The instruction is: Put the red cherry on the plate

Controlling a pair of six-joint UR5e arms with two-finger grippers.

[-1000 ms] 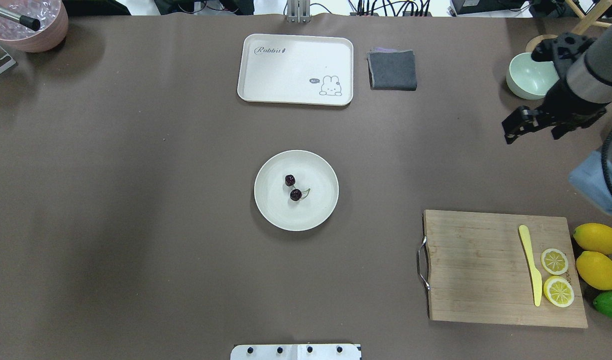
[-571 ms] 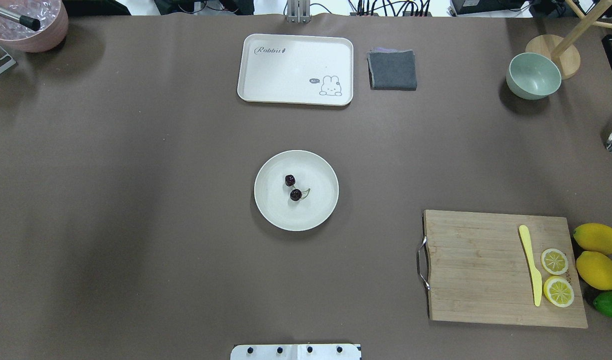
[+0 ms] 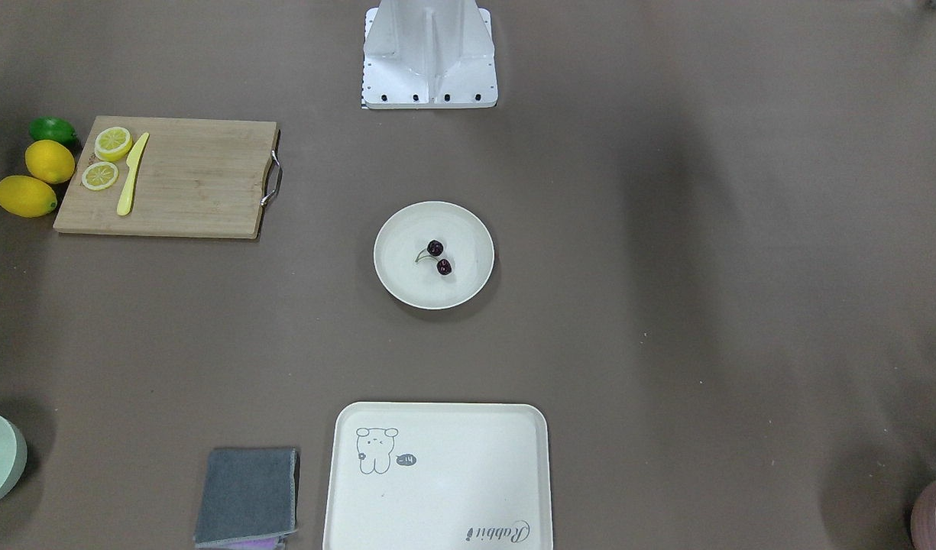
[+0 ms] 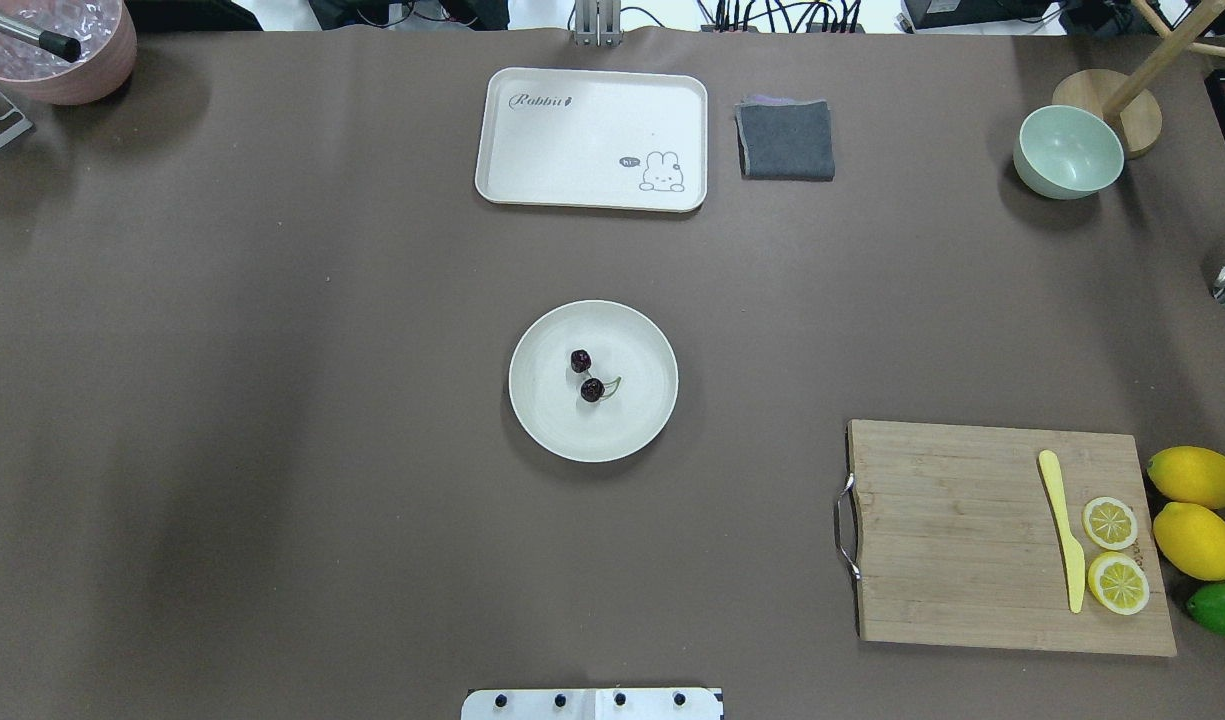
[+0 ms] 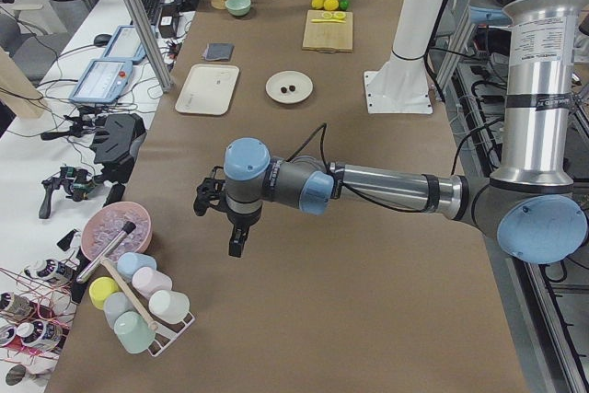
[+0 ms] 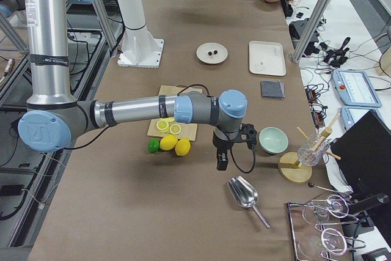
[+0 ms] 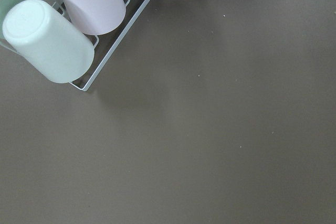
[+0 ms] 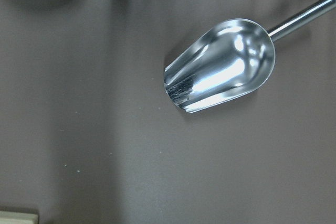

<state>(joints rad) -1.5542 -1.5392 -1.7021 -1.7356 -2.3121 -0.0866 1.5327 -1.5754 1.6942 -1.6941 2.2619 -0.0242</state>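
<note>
The red cherry (image 4: 586,375), a dark glossy pair joined by thin stems, lies inside the round cream plate (image 4: 632,425) at the table's middle, and also shows in the front view as the red cherry (image 3: 438,257) on the plate (image 3: 406,284). Neither gripper is near it. My left gripper (image 5: 232,232) hangs above bare table at my left end, seen only in the exterior left view. My right gripper (image 6: 222,162) hangs near the mint bowl at my right end, seen only in the exterior right view. Both are open.
A cream tray (image 4: 592,138) and grey cloth (image 4: 786,139) lie at the far edge. A mint bowl (image 4: 1068,150), a cutting board (image 4: 972,540) with knife and lemon slices, and lemons (image 4: 1194,478) sit right. A metal scoop (image 8: 220,66) lies under the right wrist, a cup rack (image 7: 79,30) under the left.
My right arm and gripper have pulled away to the right, out of the overhead view. The cherry and plate have not moved.
</note>
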